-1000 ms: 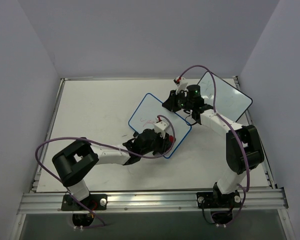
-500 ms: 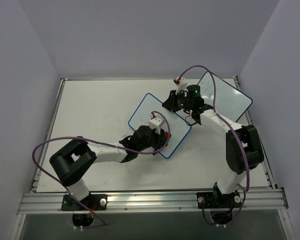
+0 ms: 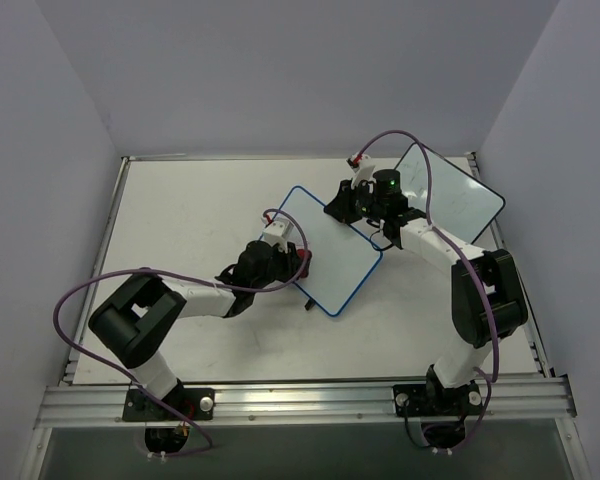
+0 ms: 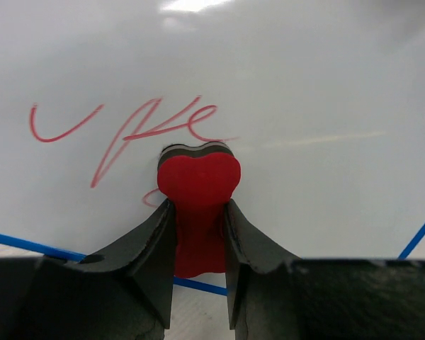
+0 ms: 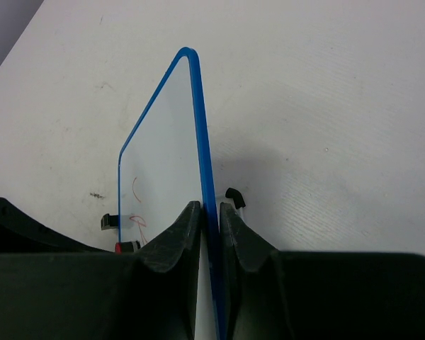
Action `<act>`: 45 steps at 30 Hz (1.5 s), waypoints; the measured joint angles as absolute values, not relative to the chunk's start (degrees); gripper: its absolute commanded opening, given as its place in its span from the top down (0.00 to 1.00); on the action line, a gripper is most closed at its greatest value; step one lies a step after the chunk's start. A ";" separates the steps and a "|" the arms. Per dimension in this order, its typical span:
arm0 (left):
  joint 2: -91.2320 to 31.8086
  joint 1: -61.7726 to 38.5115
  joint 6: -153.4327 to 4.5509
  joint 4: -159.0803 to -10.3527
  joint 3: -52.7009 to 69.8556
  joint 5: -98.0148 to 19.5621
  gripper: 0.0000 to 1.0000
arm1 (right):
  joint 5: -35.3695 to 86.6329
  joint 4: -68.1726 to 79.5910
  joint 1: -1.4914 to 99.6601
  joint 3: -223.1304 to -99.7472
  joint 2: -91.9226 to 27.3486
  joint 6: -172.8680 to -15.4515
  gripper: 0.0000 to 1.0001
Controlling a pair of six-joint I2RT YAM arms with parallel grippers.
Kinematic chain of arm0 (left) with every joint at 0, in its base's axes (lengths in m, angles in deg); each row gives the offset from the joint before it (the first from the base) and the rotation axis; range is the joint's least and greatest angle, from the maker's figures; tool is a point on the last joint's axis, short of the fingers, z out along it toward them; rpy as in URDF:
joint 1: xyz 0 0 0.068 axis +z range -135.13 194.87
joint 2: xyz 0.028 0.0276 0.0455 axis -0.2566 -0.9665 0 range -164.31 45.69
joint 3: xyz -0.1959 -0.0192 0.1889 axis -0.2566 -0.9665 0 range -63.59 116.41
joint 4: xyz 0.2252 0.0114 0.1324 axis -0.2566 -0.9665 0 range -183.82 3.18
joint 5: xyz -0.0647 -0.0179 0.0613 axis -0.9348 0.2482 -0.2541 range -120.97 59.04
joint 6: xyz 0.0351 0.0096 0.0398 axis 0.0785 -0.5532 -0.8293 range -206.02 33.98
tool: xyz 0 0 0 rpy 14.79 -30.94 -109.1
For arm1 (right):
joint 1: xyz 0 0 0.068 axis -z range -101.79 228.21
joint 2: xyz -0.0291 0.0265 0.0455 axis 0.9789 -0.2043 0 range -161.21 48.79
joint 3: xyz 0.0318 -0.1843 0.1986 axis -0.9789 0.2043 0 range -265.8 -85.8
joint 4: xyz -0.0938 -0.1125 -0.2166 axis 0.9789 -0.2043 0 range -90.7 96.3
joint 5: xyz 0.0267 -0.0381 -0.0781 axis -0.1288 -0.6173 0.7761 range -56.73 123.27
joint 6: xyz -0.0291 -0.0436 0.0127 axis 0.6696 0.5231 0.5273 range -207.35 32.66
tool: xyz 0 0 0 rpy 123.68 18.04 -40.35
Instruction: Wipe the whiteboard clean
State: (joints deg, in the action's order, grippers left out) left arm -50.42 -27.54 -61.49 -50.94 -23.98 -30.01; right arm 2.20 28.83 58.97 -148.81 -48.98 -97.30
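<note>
The whiteboard (image 3: 332, 242), white with a bright blue rim, lies mid-table. My right gripper (image 3: 343, 208) is shut on its far edge; in the right wrist view the blue rim (image 5: 198, 106) runs straight between the jaws of my right gripper (image 5: 210, 210). My left gripper (image 3: 296, 262) sits at the board's near-left edge, shut on a red heart-shaped eraser (image 4: 198, 177) whose dark felt face presses on the board. Red scribbles (image 4: 138, 127) lie just beyond the eraser in the left wrist view, where my left gripper (image 4: 198, 207) fills the bottom.
A second white board with a thin dark rim (image 3: 458, 198) lies at the back right, beside the right arm. A small black foot (image 5: 232, 195) of the whiteboard rests on the table. Purple cables loop off both arms. Walls enclose the table on three sides.
My left gripper has slid the eraser leftward across the whiteboard, from its near-right part to its near-left edge. The right gripper has stayed clamped on the rim.
</note>
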 measured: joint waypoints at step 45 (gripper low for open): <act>-52.04 -28.18 -64.11 -55.07 -17.18 -30.74 0.98 | 2.44 28.81 58.92 -149.18 -49.35 -96.84 1.00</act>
